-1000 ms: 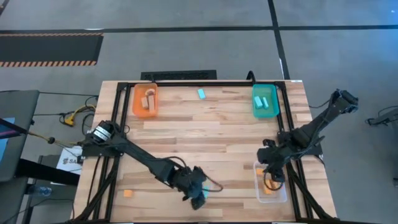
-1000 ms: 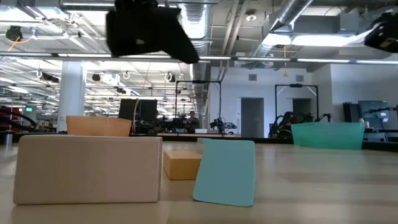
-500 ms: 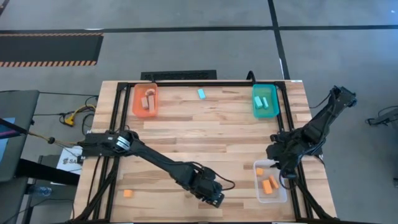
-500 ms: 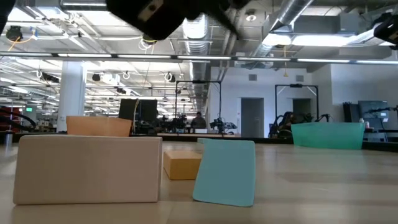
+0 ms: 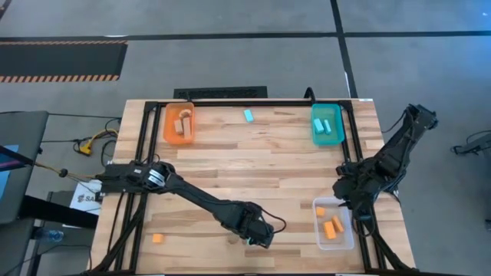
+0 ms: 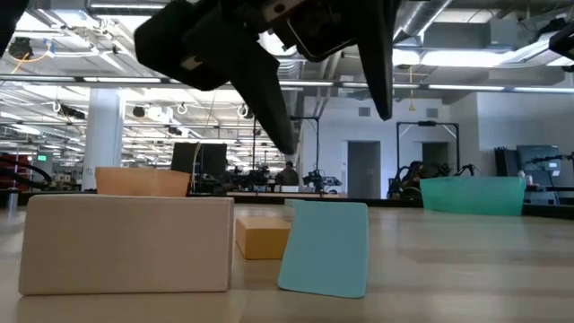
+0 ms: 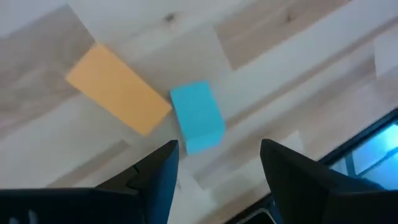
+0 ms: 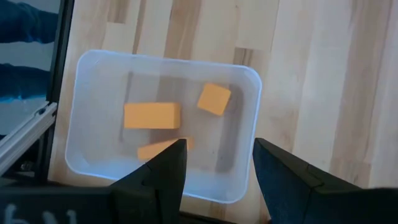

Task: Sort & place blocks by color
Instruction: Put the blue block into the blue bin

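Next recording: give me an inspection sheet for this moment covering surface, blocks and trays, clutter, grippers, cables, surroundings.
Surface: wooden table on a black frame.
Job's things: orange tray holds pale wood blocks; teal tray holds light blue blocks; clear tray holds three orange blocks. Loose: one light blue block at the far edge, an orange block near the left corner, a blue block touching an orange block under the left arm.
Clutter: nothing seen.
Grippers: left gripper open, above the blue block; right gripper open and empty, over the clear tray.
Cables: yellow and black leads on the floor, left of the table.
Surroundings: grey floor, striped mat.
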### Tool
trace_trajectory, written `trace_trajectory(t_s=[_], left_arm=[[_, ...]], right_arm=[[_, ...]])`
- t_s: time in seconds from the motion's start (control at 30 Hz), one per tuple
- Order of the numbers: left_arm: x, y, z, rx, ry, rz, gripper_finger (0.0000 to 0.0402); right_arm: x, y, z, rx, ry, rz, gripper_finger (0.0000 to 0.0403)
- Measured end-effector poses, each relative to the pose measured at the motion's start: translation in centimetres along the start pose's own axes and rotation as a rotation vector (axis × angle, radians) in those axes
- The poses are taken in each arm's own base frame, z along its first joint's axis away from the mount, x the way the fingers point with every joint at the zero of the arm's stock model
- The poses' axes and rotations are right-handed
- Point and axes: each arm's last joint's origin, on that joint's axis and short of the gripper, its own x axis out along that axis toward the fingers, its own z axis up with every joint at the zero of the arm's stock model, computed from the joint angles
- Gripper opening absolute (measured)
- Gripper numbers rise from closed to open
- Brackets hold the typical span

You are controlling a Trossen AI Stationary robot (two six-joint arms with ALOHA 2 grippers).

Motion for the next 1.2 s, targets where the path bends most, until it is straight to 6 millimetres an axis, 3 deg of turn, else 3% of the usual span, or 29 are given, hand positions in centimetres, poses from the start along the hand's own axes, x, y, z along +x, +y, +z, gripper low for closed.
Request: trace_trajectory(t_s=[0.23,0.6,1.2], left_arm=[[0.8,0.3,0.1,-0.016,-0.006,-0.002,0.0216],[4.3,0.4,-0.2,0.005,0.064,0.02,0.0216],[4.4,0.5,0.2,0.028,0.033,0.034,0.0214]], right_arm=[[0.0,0.0,-0.1,-0.004,0.006,-0.004,0.0207],[-0.3,-0.2,-0.3,-0.001,0.005,-0.002,0.0207],[-0.4,-0.3,-0.3,0.003,-0.009,-0.012,0.0207]])
